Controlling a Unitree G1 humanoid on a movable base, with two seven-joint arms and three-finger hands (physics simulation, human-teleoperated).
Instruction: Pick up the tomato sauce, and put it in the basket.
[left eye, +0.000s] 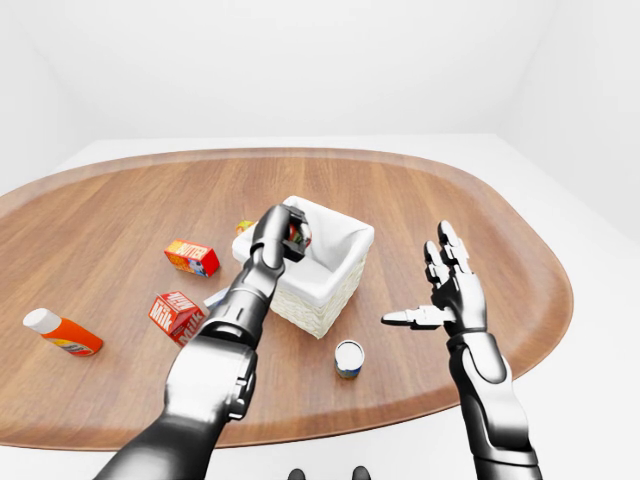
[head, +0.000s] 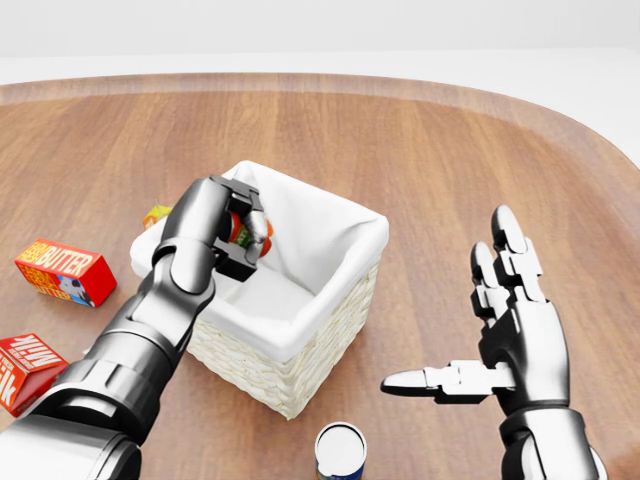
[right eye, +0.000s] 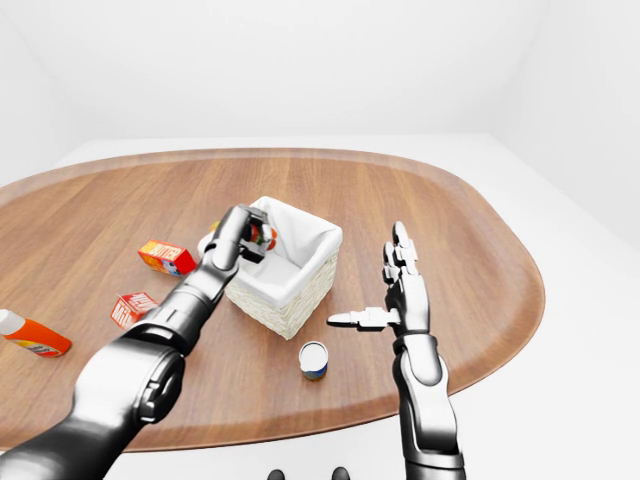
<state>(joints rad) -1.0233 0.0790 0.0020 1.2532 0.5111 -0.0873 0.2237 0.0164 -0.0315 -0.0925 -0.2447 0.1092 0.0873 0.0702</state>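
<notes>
My left hand (head: 240, 232) is shut on the tomato sauce can (head: 252, 232), a small red can with a green and white label. It holds the can over the left inner side of the white-lined wicker basket (head: 330, 310) in the middle of the head view. The hand covers most of the can. My right hand (head: 478, 330) is open and empty, fingers spread, to the right of the basket above the wooden table (head: 430, 150).
A butter box (head: 64, 272) and a red milk box (head: 25, 366) lie left of the basket. A tin can (head: 341, 452) stands below the basket. An orange bottle (left eye: 62, 333) lies far left. A small yellow pack (head: 155, 214) peeks out behind my left arm.
</notes>
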